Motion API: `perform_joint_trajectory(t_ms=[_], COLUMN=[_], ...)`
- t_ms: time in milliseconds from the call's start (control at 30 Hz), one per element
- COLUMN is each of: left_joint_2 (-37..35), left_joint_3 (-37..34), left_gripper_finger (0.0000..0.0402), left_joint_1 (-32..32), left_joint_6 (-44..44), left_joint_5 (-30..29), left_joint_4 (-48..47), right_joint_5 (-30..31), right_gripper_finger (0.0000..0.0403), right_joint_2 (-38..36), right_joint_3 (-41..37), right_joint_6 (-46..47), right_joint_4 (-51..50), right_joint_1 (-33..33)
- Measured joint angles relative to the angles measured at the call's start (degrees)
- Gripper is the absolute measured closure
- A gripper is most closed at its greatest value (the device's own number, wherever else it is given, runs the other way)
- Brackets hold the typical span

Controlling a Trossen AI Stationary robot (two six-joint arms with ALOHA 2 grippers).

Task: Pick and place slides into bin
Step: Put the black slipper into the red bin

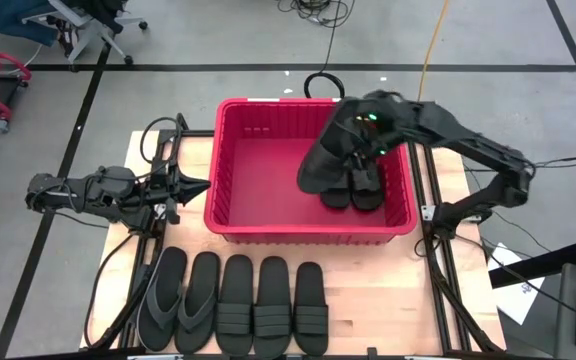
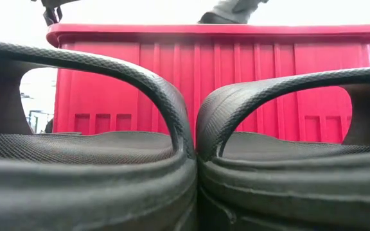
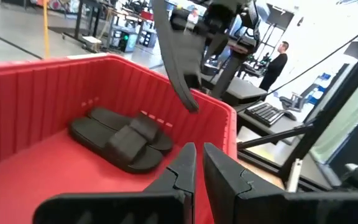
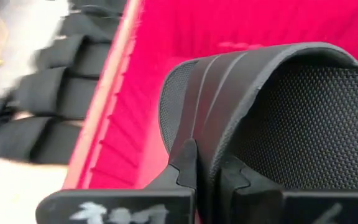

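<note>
From above, the red bin (image 1: 268, 160) sits at the far middle of the counter (image 1: 388, 310), with 2 slides (image 1: 356, 190) lying side by side on its floor near the right wall. The right gripper (image 1: 360, 150) hangs over them, its fingers pinched tight on the ribbed strap of a third slide (image 1: 320, 160), which dangles inside the bin, tilted steeply. The right wrist view shows that grip close up: the strap (image 4: 229, 81) runs between the fingers and the textured footbed (image 4: 316, 124) fills the side.

The left wrist view alone shows the held slide (image 3: 176, 56) from the side, hanging clear above the pair on the bin floor (image 3: 123, 140); a person (image 3: 277, 62) stands in the room beyond.

5 more slides (image 1: 238, 305) lie in a row on the counter just in front of the bin, the 2 leftmost with thong straps. In the low view 2 of them (image 2: 191, 154) crowd the foreground and block only the lower part of the bin's front wall (image 2: 236, 83).

The left gripper (image 1: 193, 186) waits at the bin's left wall, arm stretched level, fingers nearly together and holding nothing.
</note>
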Motion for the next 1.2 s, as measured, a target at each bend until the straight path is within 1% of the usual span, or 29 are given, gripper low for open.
perform_joint_trajectory(t_ms=[67, 100, 200, 333, 467, 567, 767, 933, 1033, 1200], left_joint_2=[0.0, 0.0, 0.8, 2.5, 3.8, 4.1, 3.7, 3.7, 3.7, 3.7], left_joint_3=[0.0, 0.0, 0.0, 0.0, 0.0, 0.0, 0.0, 0.0, 0.0, 0.0], left_gripper_finger=[0.0376, 0.0376, 0.0376, 0.0376, 0.0376, 0.0376, 0.0376, 0.0376, 0.0376, 0.0376], left_joint_1=[0.0, 0.0, 0.0, 0.0, 0.0, 0.0, 0.0, 0.0, 0.0, 0.0], left_joint_6=[1.9, 2.8, 4.2, 7.2, 11.0, 11.7, 10.0, 9.5, 8.9, 7.4], left_joint_5=[-0.4, -0.8, -2.2, -2.2, -2.2, -2.2, -2.2, -2.3, -4.5, -5.6], left_joint_4=[0.0, 0.0, 0.1, -0.7, -2.8, -4.5, -4.4, -4.3, -4.3, -4.3], right_joint_5=[-4.8, -5.4, -5.4, -5.5, -5.7, -5.7, -5.8, -6.4, -9.3, -9.8], right_gripper_finger=[0.0399, 0.0399, 0.0399, 0.0399, 0.0399, 0.0399, 0.0399, 0.0399, 0.0399, 0.0399], right_joint_2=[3.0, 4.5, 9.4, 15.5, 20.6, 23.6, 27.7, 29.5, 30.1, 31.8], right_joint_3=[0.0, 0.0, 0.0, 0.0, 0.0, -0.1, -0.1, -0.1, -0.1, -0.1], right_joint_6=[-2.4, -3.2, -4.2, -3.3, -4.8, -9.3, -18.2, -23.5, -27.4, -29.2], right_joint_4=[-0.3, 0.4, 4.6, 8.5, 7.8, 5.1, 0.7, 1.7, 2.6, 6.0], right_joint_1=[-2.5, -3.4, -5.5, -7.0, -7.6, -7.9, -8.0, -7.8, -7.2, -7.1])
